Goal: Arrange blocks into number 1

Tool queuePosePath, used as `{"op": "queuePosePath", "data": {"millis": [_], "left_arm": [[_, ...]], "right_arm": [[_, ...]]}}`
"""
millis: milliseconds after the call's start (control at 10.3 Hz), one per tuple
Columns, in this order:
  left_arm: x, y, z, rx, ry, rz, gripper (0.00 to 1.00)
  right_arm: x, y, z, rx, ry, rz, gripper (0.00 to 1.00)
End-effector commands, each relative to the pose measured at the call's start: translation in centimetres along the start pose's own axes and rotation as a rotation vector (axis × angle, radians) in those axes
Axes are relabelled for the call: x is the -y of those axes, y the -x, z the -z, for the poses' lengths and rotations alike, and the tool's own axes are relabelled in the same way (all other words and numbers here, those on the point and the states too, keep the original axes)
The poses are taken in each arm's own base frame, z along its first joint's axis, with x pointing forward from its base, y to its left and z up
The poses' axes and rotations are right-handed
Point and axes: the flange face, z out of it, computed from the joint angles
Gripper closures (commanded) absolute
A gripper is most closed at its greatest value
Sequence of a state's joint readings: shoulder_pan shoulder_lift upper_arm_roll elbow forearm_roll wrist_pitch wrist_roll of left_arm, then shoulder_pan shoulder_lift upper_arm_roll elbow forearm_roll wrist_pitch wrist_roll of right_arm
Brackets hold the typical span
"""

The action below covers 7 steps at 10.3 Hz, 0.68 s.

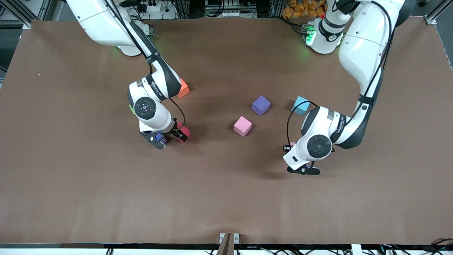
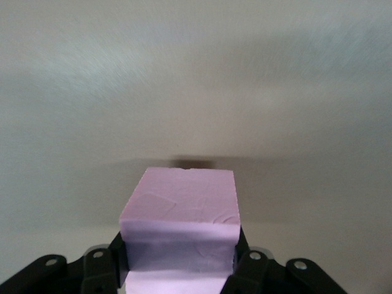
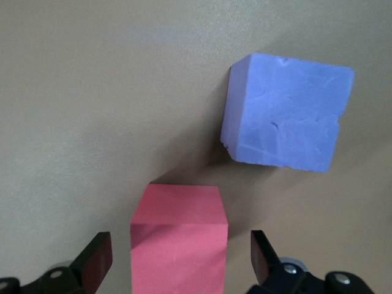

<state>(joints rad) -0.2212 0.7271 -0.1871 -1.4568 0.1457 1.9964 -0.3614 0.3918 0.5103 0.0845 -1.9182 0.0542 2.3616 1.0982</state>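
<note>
With its fingers pinching a light pink cube (image 2: pixel 180 214), the left gripper (image 1: pixel 303 169) has it ready to move, while the right gripper (image 3: pixel 177 257) waits spread around a crimson cube (image 3: pixel 179 236), a purple cube (image 3: pixel 285 113) just ahead.

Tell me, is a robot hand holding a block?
Yes. The left hand pinches a light pink block by two opposite side faces. The right hand stands open around a red block.

Matte foam blocks (image 1: pixel 242 126), matte brown tabletop (image 1: pixel 226 198)
</note>
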Motion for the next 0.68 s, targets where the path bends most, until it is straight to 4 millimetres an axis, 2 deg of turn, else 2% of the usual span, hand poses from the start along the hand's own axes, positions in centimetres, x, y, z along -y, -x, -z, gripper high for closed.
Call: {"op": "queuePosePath", "data": {"millis": [0, 97, 194, 291, 388, 582], "left_arm": [[-1.4, 3.0, 6.2, 0.026, 0.017, 0.046, 1.00], [-3.3, 4.5, 6.7, 0.071, 0.009, 0.055, 1.00], [-6.6, 6.5, 7.0, 0.107, 0.010, 0.075, 1.00], [-10.6, 9.0, 6.5, 0.135, 0.007, 0.115, 1.00], [-15.0, 11.6, 6.0, 0.147, -0.006, 0.152, 1.00], [-22.2, 16.9, 5.1, 0.167, -0.026, 0.189, 1.00]], "right_arm": [[0.3, 0.5, -1.2, 0.009, -0.025, -0.030, 0.08], [0.3, 0.5, -1.5, 0.010, -0.023, -0.031, 0.30], [0.3, 0.5, -1.5, 0.011, -0.019, -0.027, 0.67], [0.3, 0.4, -1.3, 0.012, -0.017, -0.012, 0.94], [0.5, 0.5, -0.7, 0.009, -0.024, 0.004, 1.00], [1.3, 0.4, 1.4, 0.015, -0.031, 0.038, 1.00]]}}
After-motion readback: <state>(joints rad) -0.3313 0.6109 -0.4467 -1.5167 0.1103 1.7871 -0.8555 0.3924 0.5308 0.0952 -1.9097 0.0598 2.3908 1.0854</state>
